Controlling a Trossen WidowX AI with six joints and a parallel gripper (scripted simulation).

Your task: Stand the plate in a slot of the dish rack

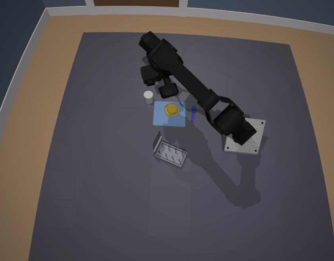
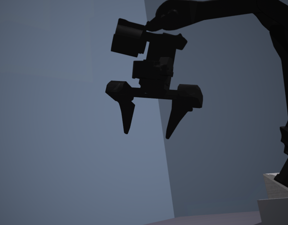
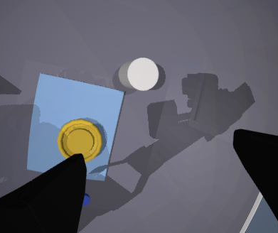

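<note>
The yellow plate (image 1: 171, 110) lies flat on a blue mat (image 1: 161, 119) on the dark tabletop (image 1: 105, 196), untouched. A white cylinder (image 1: 148, 96) stands just beside the mat; the dish rack (image 1: 170, 154) sits nearby. The gripper (image 2: 146, 135) hangs high above, jaws apart, holding nothing.

The plate (image 1: 171, 110) is being borne by the mat (image 1: 161, 119), flanked by the cup (image 1: 148, 95) and the utensil (image 1: 193, 113). The dish rack (image 1: 170, 154) is being shown nearer the viewer, apart from the mat.
</note>
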